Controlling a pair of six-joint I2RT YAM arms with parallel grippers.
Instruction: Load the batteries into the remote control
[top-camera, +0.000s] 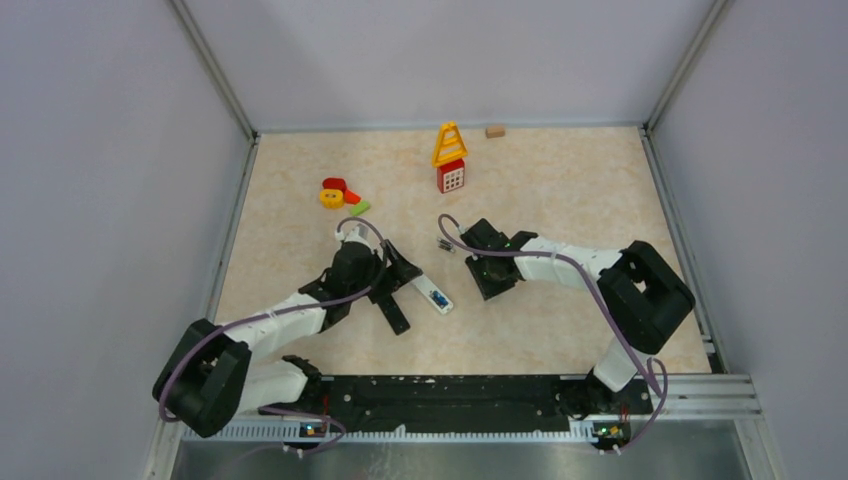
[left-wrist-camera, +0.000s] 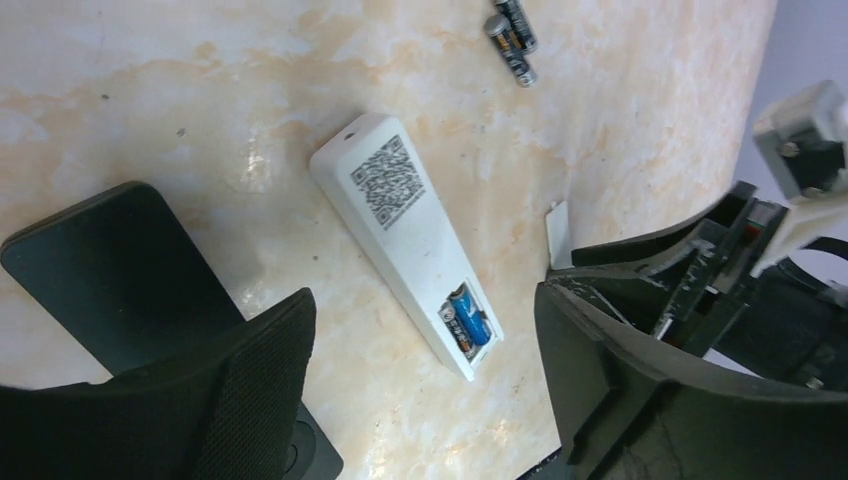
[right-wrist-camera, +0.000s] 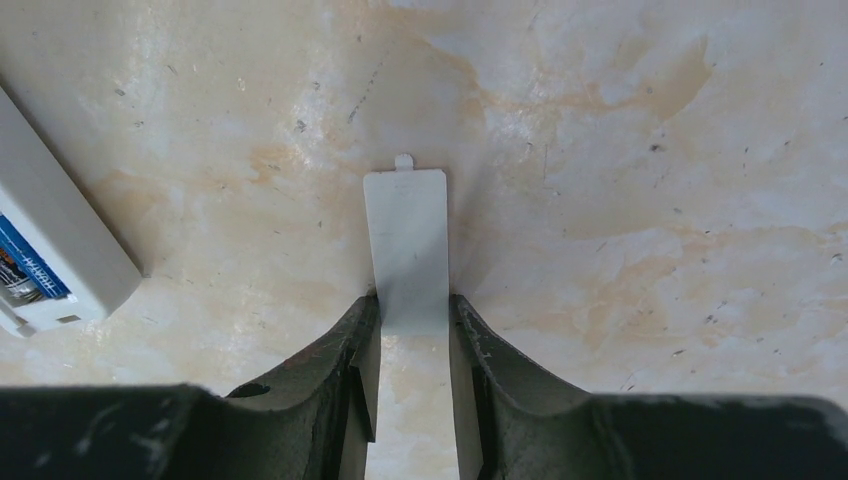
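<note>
Left wrist view has the white remote control (left-wrist-camera: 400, 225) lying flat on the table (left-wrist-camera: 150, 90), back up, its end bay uncovered with a blue-wrapped battery (left-wrist-camera: 470, 322) seated inside; whether the bay is full I cannot tell. Two loose batteries (left-wrist-camera: 512, 42) lie side by side well beyond the remote's far end. The left claw (left-wrist-camera: 422, 300) hangs over the remote spread wide, gripping nothing.

From the right wrist, the thin battery cover (right-wrist-camera: 405, 240) lies flat, and the right claw (right-wrist-camera: 412, 320) has its fingers (right-wrist-camera: 340, 360) hard up on both long edges of the near end. Whether they truly pinch it I cannot tell.

My worry is that cover. It is thin and flat on the surface, so the fingertips may ride over it or flick it away instead of lifting it. If it goes on before every cell is in, the job is spoiled. With nothing pinning the remote, any push to seat the cover would likely skid it. Those round loose cells would roll at a nudge.
</note>
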